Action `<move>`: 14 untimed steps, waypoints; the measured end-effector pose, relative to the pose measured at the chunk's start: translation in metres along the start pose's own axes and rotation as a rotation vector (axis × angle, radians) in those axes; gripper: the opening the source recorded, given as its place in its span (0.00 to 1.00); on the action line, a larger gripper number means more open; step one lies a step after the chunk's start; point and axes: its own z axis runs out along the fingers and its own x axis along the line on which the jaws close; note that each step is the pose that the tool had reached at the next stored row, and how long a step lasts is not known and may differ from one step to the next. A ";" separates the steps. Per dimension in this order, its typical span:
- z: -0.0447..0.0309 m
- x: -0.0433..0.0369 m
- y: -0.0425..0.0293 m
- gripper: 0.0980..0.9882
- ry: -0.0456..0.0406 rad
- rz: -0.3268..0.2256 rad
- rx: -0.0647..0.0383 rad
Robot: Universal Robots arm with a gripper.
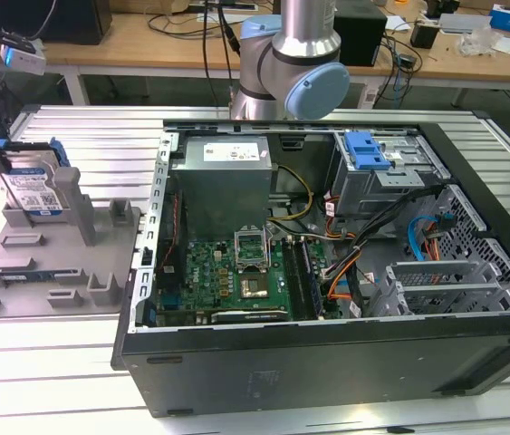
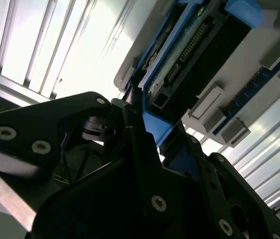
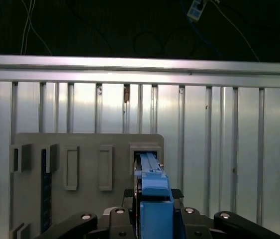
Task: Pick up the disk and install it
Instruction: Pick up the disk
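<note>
The disk (image 1: 30, 184) — gripper (image 3: 153, 195) clamped on it — exterior view: label (image 1: 39, 198); second wrist view: connectors (image 2: 187, 52).

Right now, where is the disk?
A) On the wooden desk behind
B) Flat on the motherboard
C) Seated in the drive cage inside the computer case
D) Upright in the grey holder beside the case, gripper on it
D: in the exterior view the disk stands on edge in the grey holder, outside the computer case, with the gripper closed on its blue bracket.
</note>
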 end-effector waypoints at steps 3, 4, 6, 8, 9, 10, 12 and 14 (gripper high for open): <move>-0.0043 -0.0001 0.0001 0.30 0.0000 0.000 0.000; -0.0059 -0.0001 0.0001 0.30 0.0001 0.000 0.000; -0.0104 -0.0002 0.0002 0.30 0.0000 0.000 0.000; -0.0169 -0.0002 -0.0004 0.30 0.0001 0.000 0.000; -0.0212 -0.0003 -0.0006 0.30 0.0000 0.000 0.000; -0.0244 -0.0003 -0.0007 0.30 0.0000 0.000 0.000; -0.0340 -0.0005 -0.0009 0.30 0.0000 0.000 0.000; -0.0445 -0.0006 -0.0013 0.30 0.0001 0.000 0.000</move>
